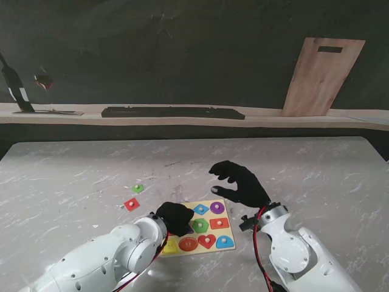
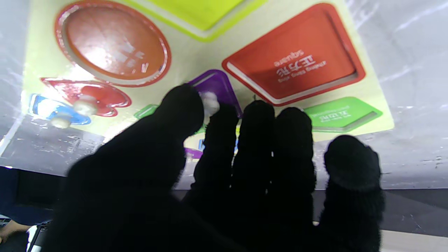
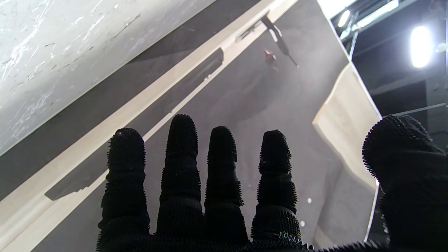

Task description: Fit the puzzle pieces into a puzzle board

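Stand view puts the puzzle board [image 1: 214, 226] on the marble table [image 1: 73, 176], near me at centre, with most shapes seated and two loose pieces, a red square piece [image 1: 131, 204] and a green piece [image 1: 138, 188], lying well apart to its left. Left hand [image 1: 175, 218] covers the board's left part; right hand [image 1: 240, 184] hovers beside the board's far right corner, fingers spread and holding nothing. Left wrist view adds what the stand view hides: the thumb and forefinger [image 2: 182, 105] pinch a white knob [image 2: 210, 101] on a purple piece [image 2: 215, 85], with the empty red square recess [image 2: 297, 59] and a green recess [image 2: 341, 113] just beside it. Whether that piece is fully seated I cannot tell. A tilted release could likely leave it riding its recess edge, and lifting the hand carelessly could drag the light board. Right wrist view shows the far wall and shelf.
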